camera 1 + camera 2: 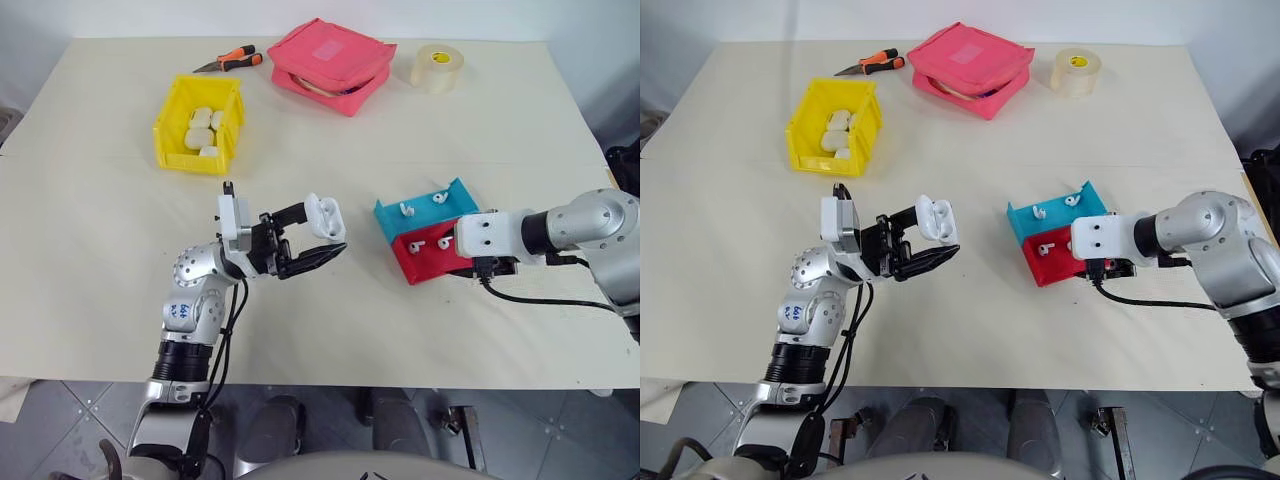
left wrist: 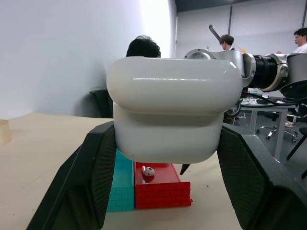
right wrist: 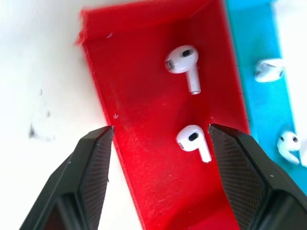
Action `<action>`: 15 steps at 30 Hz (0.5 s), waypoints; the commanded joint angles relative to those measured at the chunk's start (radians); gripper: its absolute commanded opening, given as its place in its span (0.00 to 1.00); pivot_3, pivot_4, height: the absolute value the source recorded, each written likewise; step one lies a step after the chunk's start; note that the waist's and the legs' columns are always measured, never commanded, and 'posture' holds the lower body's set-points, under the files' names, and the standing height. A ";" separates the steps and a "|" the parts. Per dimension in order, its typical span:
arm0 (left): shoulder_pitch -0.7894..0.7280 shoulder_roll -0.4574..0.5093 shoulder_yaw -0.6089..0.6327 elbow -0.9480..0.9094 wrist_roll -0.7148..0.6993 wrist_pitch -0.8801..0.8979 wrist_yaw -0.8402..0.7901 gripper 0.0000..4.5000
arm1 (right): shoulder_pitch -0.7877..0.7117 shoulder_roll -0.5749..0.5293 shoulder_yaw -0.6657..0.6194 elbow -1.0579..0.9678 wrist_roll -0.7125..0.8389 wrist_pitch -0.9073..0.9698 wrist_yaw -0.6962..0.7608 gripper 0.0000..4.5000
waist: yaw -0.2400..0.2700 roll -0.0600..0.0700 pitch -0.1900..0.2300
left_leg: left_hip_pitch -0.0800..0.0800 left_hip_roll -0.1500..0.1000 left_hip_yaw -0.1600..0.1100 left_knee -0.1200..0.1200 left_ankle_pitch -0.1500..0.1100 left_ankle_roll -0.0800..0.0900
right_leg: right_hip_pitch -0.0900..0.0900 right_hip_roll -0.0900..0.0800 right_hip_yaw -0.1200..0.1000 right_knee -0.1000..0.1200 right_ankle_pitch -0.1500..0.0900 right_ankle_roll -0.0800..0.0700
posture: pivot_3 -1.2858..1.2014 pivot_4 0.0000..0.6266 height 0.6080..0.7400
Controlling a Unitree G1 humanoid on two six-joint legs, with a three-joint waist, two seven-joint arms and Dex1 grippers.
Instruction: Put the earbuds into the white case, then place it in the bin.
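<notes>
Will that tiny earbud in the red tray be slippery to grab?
Probably. The earbud between the open right gripper looks glossy and rounded, so it may squirt out. It's tiny, likely light, and could skid across the red tray.

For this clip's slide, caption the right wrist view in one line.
Open right gripper poised over the red tray, fingers bracketing one of its two earbuds; blue tray alongside.

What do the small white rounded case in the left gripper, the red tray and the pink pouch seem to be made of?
The small white rounded case looks like glossy hard plastic: light streaks reflect on its smooth shell. The shallow red tray seems moulded plastic, with a brick-like pattern on its outer wall and fine scratches inside. The pink zip pouch appears to be soft matte fabric, though that is less certain.
</notes>
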 commanded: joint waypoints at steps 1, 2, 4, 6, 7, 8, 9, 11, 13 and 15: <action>-0.002 -0.003 -0.003 -0.016 -0.017 -0.015 -0.001 0.62 | -0.059 0.025 0.020 0.060 -0.050 -0.116 0.026 0.72 | -0.001 0.000 0.000 | 0.000 0.000 0.000 0.000 0.000 0.000 | 0.000 0.000 0.000 0.000 0.000 0.000 | 0.52 0.24 1.00; 0.000 -0.002 -0.002 -0.019 -0.018 -0.014 -0.001 0.62 | -0.076 0.034 0.029 0.081 -0.063 -0.142 0.035 0.72 | -0.001 0.000 0.000 | 0.000 0.000 0.000 0.000 0.000 0.000 | 0.000 0.000 0.000 0.000 0.000 0.000 | 0.52 0.24 1.00; 0.005 -0.001 -0.002 -0.024 -0.019 -0.012 0.001 0.62 | -0.108 0.050 0.046 0.125 -0.084 -0.192 0.054 0.72 | -0.001 0.000 0.000 | 0.000 0.000 0.000 0.000 0.000 0.000 | 0.000 0.000 0.000 0.000 0.000 0.000 | 0.52 0.24 1.00; 0.008 0.000 -0.002 -0.028 -0.019 -0.010 0.003 0.62 | -0.134 0.063 0.059 0.165 -0.101 -0.238 0.070 0.72 | 0.001 0.000 0.000 | 0.000 0.000 0.000 0.000 0.000 0.000 | 0.000 0.000 0.000 0.000 0.000 0.000 | 0.52 0.24 1.00; 0.009 0.001 -0.002 -0.030 -0.019 -0.009 0.004 0.62 | -0.148 0.071 0.066 0.185 -0.110 -0.259 0.078 0.72 | 0.000 0.000 0.000 | 0.000 0.000 0.000 0.000 0.000 0.000 | 0.000 0.000 0.000 0.000 0.000 0.000 | 0.52 0.24 1.00; 0.012 0.002 -0.002 -0.034 -0.019 -0.009 0.006 0.62 | -0.167 0.080 0.077 0.214 -0.123 -0.292 0.085 0.72 | 0.000 0.000 0.000 | 0.000 0.000 0.000 0.000 0.000 0.000 | 0.000 0.000 0.000 -0.001 0.000 0.000 | 0.52 0.24 1.00; 0.013 0.002 -0.002 -0.036 -0.018 -0.008 0.008 0.62 | -0.180 0.087 0.085 0.235 -0.132 -0.316 0.090 0.72 | -0.001 0.000 0.000 | 0.000 0.000 0.000 0.000 0.000 0.000 | 0.000 0.000 0.000 -0.001 0.000 0.000 | 0.52 0.24 1.00; 0.019 0.003 -0.002 -0.043 -0.019 -0.006 0.012 0.62 | -0.206 0.102 0.097 0.278 -0.149 -0.357 0.100 0.72 | -0.001 0.000 0.000 | 0.000 0.000 0.000 0.000 0.000 0.000 | 0.000 0.000 0.000 -0.001 0.000 0.000 | 0.52 0.24 1.00; 0.023 0.005 -0.001 -0.049 -0.019 -0.004 0.016 0.62 | -0.226 0.114 0.104 0.312 -0.160 -0.390 0.112 0.72 | -0.002 0.000 0.000 | 0.000 0.000 0.000 0.000 0.000 0.000 | 0.000 0.000 0.000 0.000 0.000 0.000 | 0.52 0.24 1.00; 0.026 0.006 0.000 -0.052 -0.018 -0.005 0.020 0.62 | -0.243 0.120 0.111 0.343 -0.172 -0.421 0.121 0.72 | -0.002 0.000 0.000 | 0.000 0.000 0.000 0.000 0.000 0.000 | 0.000 0.000 0.000 0.000 0.000 0.000 | 0.52 0.24 1.00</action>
